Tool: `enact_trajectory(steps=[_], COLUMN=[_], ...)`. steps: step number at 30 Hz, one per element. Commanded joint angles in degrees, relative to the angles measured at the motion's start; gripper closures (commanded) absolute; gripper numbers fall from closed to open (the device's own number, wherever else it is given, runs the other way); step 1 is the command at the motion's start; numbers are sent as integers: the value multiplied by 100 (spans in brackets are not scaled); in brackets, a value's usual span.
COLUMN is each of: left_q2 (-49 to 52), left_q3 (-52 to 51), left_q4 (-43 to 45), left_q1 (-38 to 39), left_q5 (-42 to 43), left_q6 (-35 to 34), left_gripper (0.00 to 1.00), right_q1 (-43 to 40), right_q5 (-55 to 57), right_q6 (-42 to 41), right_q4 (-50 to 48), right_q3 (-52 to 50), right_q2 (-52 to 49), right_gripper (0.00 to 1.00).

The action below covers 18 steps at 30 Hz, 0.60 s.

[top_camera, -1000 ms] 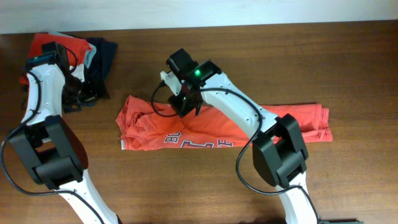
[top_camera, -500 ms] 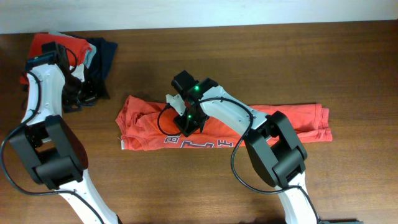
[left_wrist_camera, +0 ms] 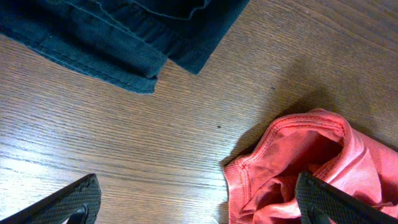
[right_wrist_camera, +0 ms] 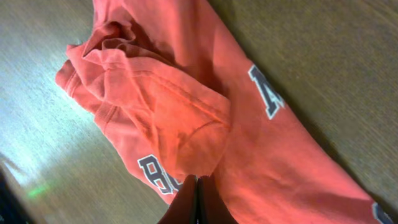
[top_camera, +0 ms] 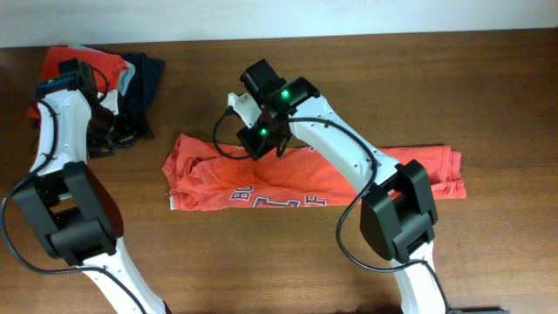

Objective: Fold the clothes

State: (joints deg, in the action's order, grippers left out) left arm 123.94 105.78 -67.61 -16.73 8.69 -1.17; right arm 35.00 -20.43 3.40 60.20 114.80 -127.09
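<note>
Overhead view, items by size.

1. Table: dark brown wood grain, filling nearly the whole view. A pale strip runs along its far edge.
2. Right arm: white links and black joints. It reaches from the near edge diagonally over the table's middle, with its wrist bent downward and a green light showing.
3. Left arm: same make, stretched along the table's left side toward the far left corner.
4. Lettered T-shirt: orange-red, lying crosswise at mid-table and rumpled at its left end. Navy-and-white lettering runs along its near edge.
5. Pile in the far left corner: a second orange-red shirt, a navy garment and a sliver of pale grey cloth, partly under the left arm.
6. Right gripper: over the shirt's upper left part. In the right wrist view the fingers are pressed together, and the shirt's cloth lies below their tips, not pinched.
7. Left gripper: fingers spread wide, gripping nothing. It hangs over bare wood between the navy garment's hem and a bunched orange-red shirt edge. Whether the one finger touches that edge cannot be told.
</note>
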Motion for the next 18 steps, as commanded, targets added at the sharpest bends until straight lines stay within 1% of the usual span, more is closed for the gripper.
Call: enact_trajectory(steps=[1,6,13,18], left_q2=[-225,-225,-225,-225], left_q3=[98,98,98,98], left_q4=[11,11,11,11], left_q1=[-4,-4,-4,-7], left_q5=[-17,-17,-17,-17], left_q6=[-57,-57,-57,-57], left_gripper=[1,1,1,0], right_q1=[186,385,551,540], right_q5=[52,48,48,48], right_q6=[-4,-7,-9,-9], right_q4=[-52,-372,-472,-520], right_q3=[-98,-509,-1335,-1416], right_q2=[-63,-363,-498,-485], right_gripper=[96,96,96,96])
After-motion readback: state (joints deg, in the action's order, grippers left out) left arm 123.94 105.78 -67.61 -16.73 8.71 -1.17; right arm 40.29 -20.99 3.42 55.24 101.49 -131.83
